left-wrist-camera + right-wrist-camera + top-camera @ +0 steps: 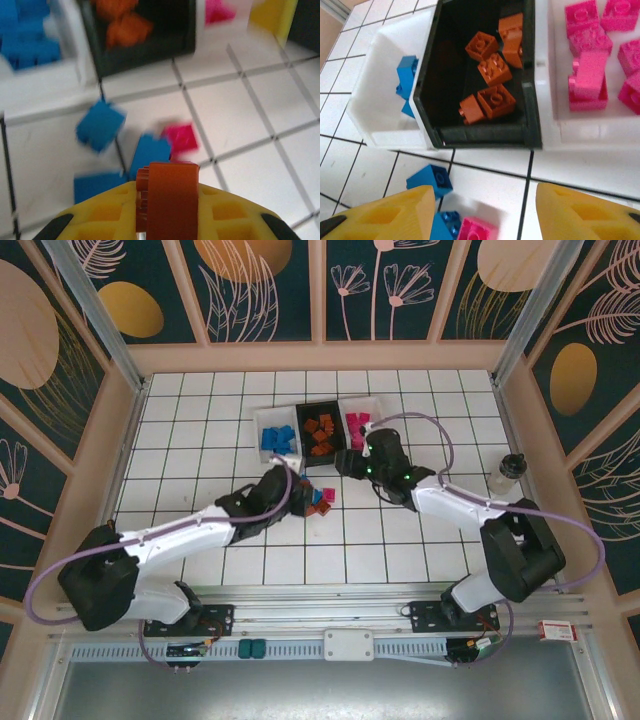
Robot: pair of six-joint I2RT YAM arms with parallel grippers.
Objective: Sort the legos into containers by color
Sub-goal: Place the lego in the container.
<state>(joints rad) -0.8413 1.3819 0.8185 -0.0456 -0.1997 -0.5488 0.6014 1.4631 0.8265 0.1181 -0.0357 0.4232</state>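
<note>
Top external view: the left gripper (292, 480) moves well above the tiled floor just in front of the containers (320, 406), a joined row of a white bin with blue bricks, a black bin with orange-brown bricks and a white bin with pink bricks. The right gripper (350, 454) hangs at the front edge of the pink bin, and a few loose legos (322, 502) lie on the tiles between the two arms. Left wrist view: the left gripper (170, 212) is clamped on an orange-brown brick (172, 192), which stands upright between its yellow fingers (100, 217); beyond it, three blue bricks (100, 126) and a pink brick (180, 139) lie loose before the black bin (145, 52). Right wrist view: the right gripper (485, 212) has its jaws apart with nothing between them, hovering over a loose blue brick (431, 180) and pink brick (475, 231); orange-brown bricks (490, 75) fill the black bin (480, 135).
</note>
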